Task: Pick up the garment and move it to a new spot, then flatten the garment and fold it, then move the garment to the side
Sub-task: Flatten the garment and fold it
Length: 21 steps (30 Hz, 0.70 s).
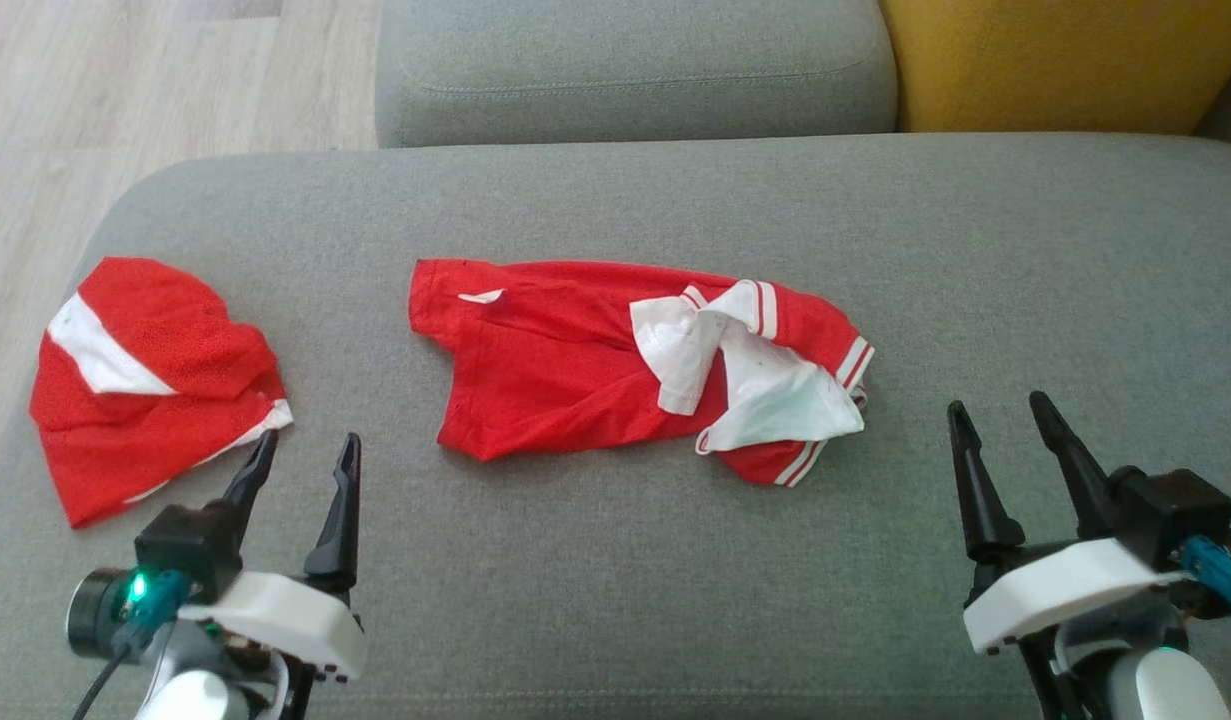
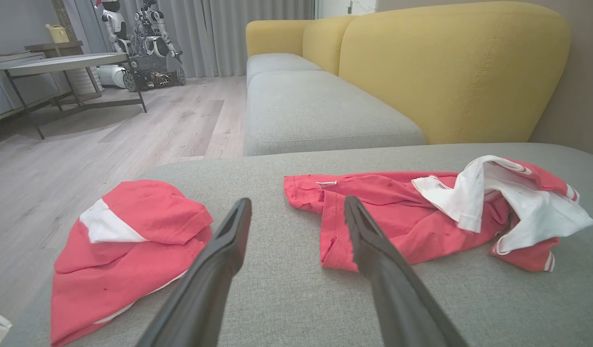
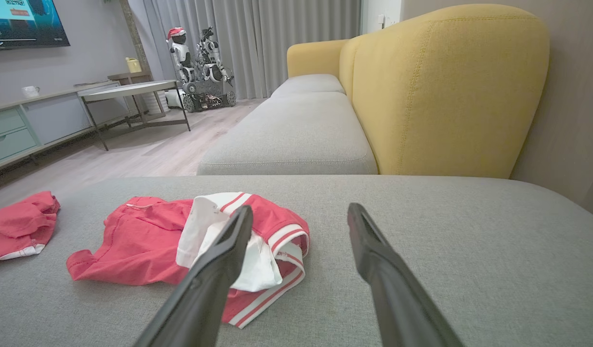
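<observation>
Trouble starts close in: your left gripper and right gripper hover wide apart and empty over the cushion. Beyond them the garment lies crumpled mid-cushion. Pinch only its bunched white lining and it may lift twisted. The red cloth at left invites a wrong pick.

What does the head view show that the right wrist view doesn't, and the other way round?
The head view adds the left fingers, spread open. The right wrist view adds the room: television, table, curtains, a parked robot. Both show the crumpled red and white garment, a second red garment, the grey seat, the yellow backrest and the right fingers, spread open.
</observation>
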Motion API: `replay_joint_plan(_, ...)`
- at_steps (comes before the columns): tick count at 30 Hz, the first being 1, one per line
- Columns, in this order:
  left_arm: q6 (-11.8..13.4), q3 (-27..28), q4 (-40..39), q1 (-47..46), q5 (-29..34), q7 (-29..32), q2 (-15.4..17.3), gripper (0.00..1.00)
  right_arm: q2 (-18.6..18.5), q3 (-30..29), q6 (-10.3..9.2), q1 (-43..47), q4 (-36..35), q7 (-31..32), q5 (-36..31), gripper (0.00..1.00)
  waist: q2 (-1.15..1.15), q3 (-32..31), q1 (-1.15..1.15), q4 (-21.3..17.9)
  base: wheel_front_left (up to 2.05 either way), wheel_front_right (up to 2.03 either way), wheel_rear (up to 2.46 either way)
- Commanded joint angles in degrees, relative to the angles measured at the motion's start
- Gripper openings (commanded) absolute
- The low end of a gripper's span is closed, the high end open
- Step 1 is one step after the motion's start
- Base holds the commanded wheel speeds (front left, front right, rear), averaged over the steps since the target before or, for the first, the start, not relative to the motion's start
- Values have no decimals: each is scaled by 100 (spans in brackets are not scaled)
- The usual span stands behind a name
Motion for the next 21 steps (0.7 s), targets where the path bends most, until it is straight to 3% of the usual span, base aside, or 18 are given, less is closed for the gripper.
replay_joint_plan(1,53,278,-202,-274,-9,-13,178,100,-30,113,-4,-164,-239,-3,-27,100,0,3,0,1,0,0,0)
replay_joint_plan(11,83,240,-210,-346,-1,1,171,100,-30,133,-4,-219,-223,-9,-3,100,0,48,0,49,0,0,0)
replay_joint_plan(21,-2,183,-251,-684,47,-31,140,100,-30,708,-4,-934,252,399,-510,100,0,502,0,315,0,0,0)
